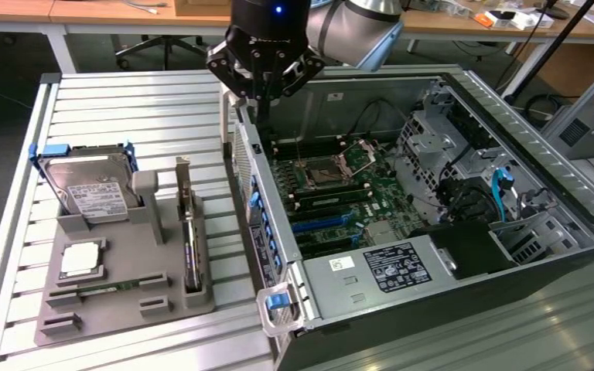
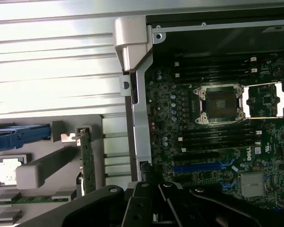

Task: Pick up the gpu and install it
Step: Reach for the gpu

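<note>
We start at the exterior view's left. On the desk (image 1: 121, 100) lies a grey holder (image 1: 101, 317). A silver hard drive (image 1: 86, 185) in a blue frame stands in it. Just to its right, the gpu (image 1: 188, 224) stands on its thin edge in its own slot of the holder. Nothing touches it.

Further right, the pincer (image 1: 261, 104) hangs high over the wall of the open computer case (image 1: 328, 303) that faces the holder. Its fingers are pressed together and it pinches nothing. Inside the case we see the green board (image 1: 328, 185) with a blue slot (image 1: 323, 222) that has nothing in it.

We think the picking-up step has not begun. To do it, the pincer would have to spread, go over to the gpu and come straight down on its thin top edge.
</note>
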### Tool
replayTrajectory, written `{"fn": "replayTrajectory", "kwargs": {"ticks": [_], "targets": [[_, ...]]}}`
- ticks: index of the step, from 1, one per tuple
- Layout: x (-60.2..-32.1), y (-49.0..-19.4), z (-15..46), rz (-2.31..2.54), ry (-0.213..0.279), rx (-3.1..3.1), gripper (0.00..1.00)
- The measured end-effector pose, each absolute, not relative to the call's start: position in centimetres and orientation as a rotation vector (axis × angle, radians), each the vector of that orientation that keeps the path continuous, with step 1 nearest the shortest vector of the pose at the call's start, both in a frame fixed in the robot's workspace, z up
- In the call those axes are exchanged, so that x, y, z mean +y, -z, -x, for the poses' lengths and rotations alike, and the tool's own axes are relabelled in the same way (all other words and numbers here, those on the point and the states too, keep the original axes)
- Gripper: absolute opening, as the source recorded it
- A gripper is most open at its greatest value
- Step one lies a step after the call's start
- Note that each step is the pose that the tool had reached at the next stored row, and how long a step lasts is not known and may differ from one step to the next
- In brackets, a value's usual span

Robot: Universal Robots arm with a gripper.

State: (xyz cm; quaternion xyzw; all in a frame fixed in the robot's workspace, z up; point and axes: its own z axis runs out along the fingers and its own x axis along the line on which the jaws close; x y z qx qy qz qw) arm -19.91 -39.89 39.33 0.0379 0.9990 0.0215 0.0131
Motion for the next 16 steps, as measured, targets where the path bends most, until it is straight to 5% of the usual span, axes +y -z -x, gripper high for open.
{"fn": "replayTrajectory", "kwargs": {"ticks": [16], "targets": [[-39.89,-39.33,20.63,-0.118,-0.067,3.112,0.11]]}}
